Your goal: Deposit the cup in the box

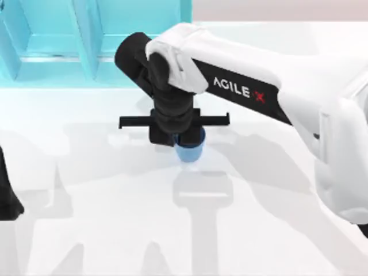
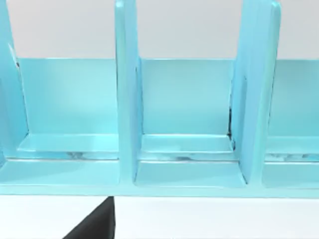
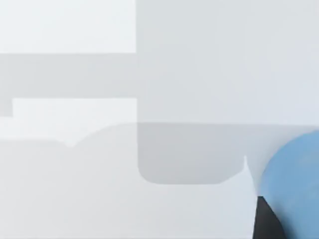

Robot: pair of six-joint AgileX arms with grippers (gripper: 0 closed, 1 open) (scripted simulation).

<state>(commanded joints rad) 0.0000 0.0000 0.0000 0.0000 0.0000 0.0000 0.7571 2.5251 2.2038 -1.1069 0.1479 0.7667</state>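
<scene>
Top view: going from left to right, the left arm (image 1: 8, 195) is sitting parked at the table's left edge as a dark shape; whether its fingers are spread or pressed together cannot be told. The box (image 1: 86, 40), a light blue divided container, is standing at the far left of the table (image 1: 276, 230), with upright partitions forming separate compartments. In the left wrist view, the box (image 2: 184, 124) is showing three open compartments side by side.

Near the table's middle, the right gripper (image 1: 181, 137) is pointing downward over the cup (image 1: 188, 150), and the blue cup is showing just beneath the black gripper body, well apart from the box. The fingers appear to be pinching the cup, though the contact itself is hidden by the wrist. In the right wrist view, the cup (image 3: 294, 184) is lying close against a dark finger (image 3: 266, 224).

Judged step: securing the cup before carrying it to the box. To perform this well, the grip should be confirmed firm on the tapered sides, the cup should be raised above the partition tops, and it should be centred over one compartment before release.
</scene>
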